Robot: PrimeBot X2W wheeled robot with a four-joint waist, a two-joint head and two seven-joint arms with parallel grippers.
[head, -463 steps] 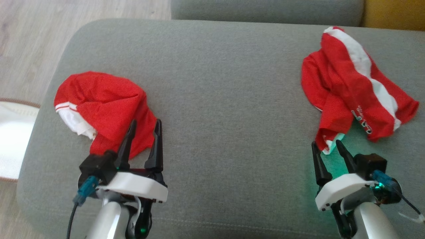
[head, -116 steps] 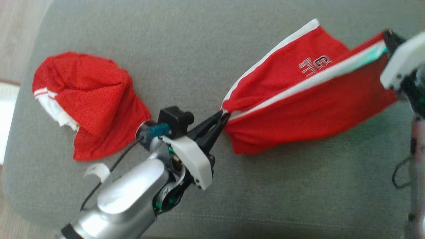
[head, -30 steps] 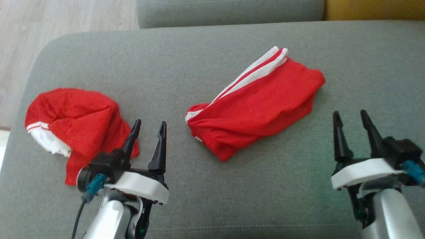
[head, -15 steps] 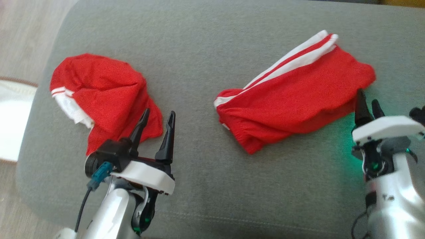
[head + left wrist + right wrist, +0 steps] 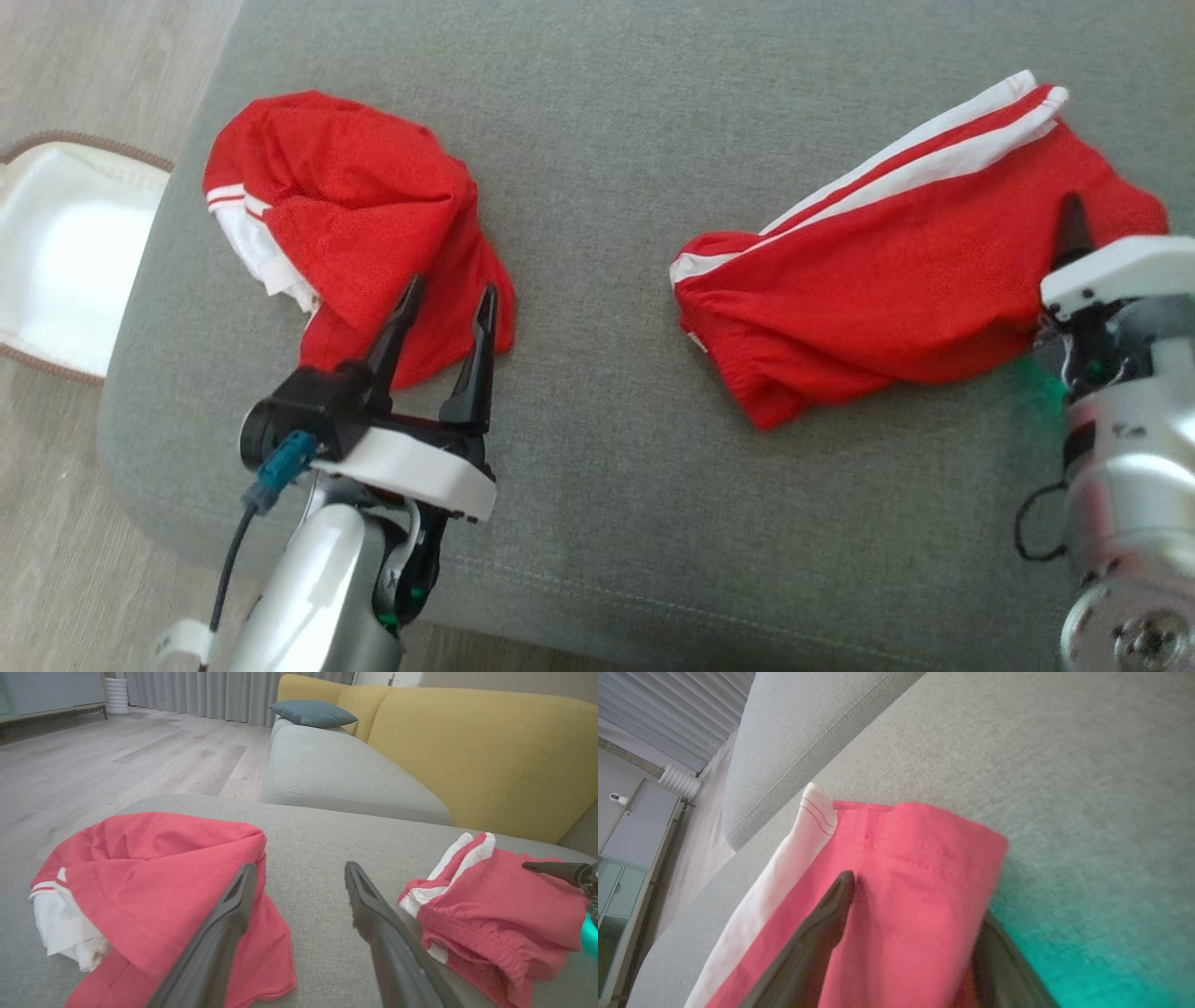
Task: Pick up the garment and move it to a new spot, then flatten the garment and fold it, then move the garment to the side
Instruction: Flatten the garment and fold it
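The garment (image 5: 915, 261), red shorts with white side stripes, lies folded on the grey sofa seat (image 5: 607, 140), right of centre. My right gripper (image 5: 1074, 224) is at its right end, open. In the right wrist view one finger (image 5: 826, 919) lies on top of the red cloth (image 5: 915, 858) and the other finger (image 5: 1004, 961) sits at the cloth's edge, partly covered. My left gripper (image 5: 448, 291) stands open and empty by the near corner of a second, crumpled red garment (image 5: 345, 224). The left wrist view shows both garments, crumpled (image 5: 154, 872) and folded (image 5: 490, 905).
A white mat with a brown border (image 5: 65, 252) lies on the wooden floor left of the seat. The seat's front edge runs close below my left arm. A yellow sofa back (image 5: 467, 751) and a blue cushion (image 5: 313, 713) lie beyond.
The head camera has shifted. My right gripper has gone forward from beside the folded garment onto its right end, fingers astride the cloth. The left gripper has stayed by the crumpled garment.
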